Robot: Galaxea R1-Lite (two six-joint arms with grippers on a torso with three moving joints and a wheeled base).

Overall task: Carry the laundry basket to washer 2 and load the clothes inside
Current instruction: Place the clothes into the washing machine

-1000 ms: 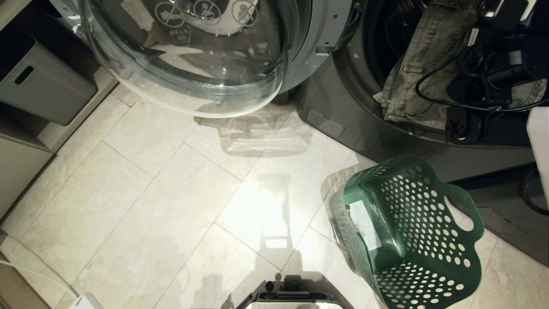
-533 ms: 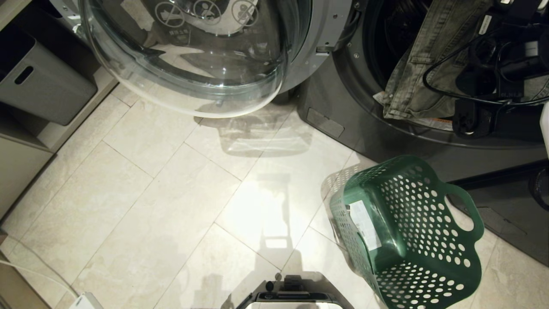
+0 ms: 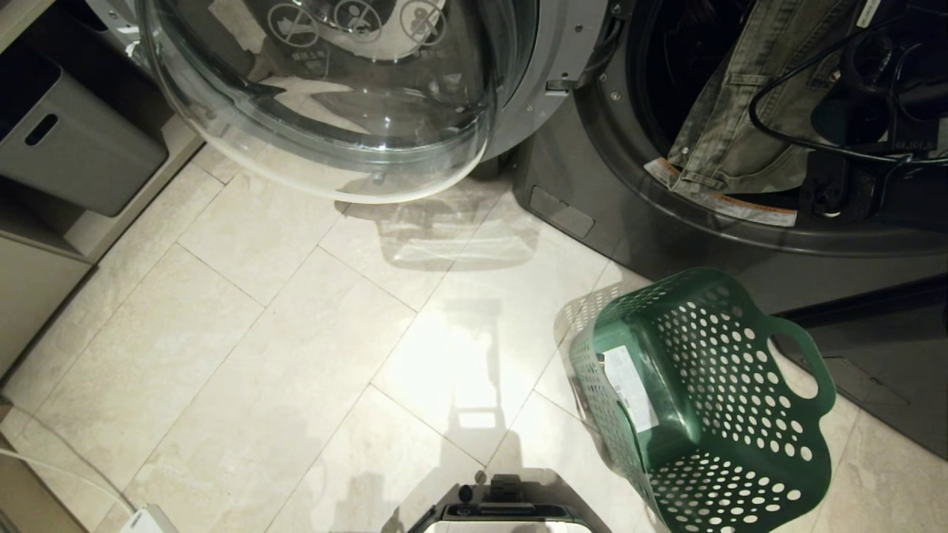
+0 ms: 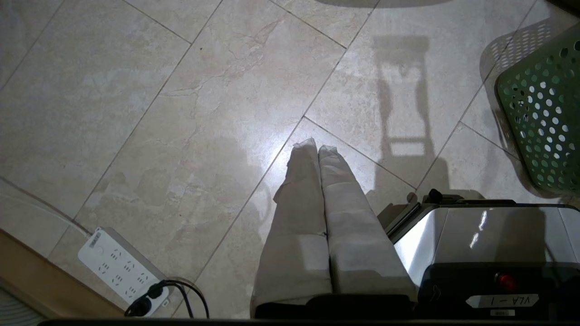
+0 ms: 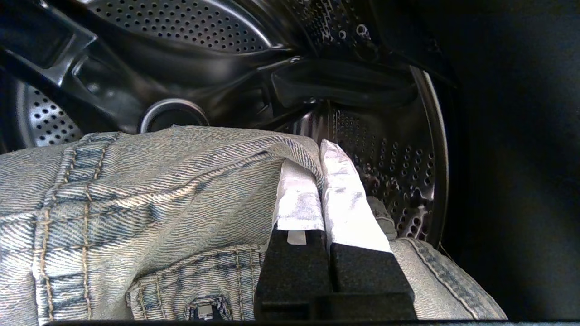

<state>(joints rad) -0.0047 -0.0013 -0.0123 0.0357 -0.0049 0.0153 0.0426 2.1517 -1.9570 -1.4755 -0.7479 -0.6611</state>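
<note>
The dark grey washer stands with its glass door swung open to the left; no number label shows. The clothes, a pale denim garment, hang in the opening from my right arm. In the right wrist view my right gripper is shut on a fold of the denim, inside the perforated drum. The green laundry basket stands upright on the floor before the washer, empty. My left gripper hangs shut and empty over the tiles, beside the basket.
A grey storage bin sits on a low shelf at the left. A white power strip with a cable lies on the floor near my base. The washer's dark lower front is at the right of the basket.
My right arm has moved up and deeper into the washer opening with the denim. The garment's lower edge has lifted off the door rim. The basket and left arm have stayed put.
</note>
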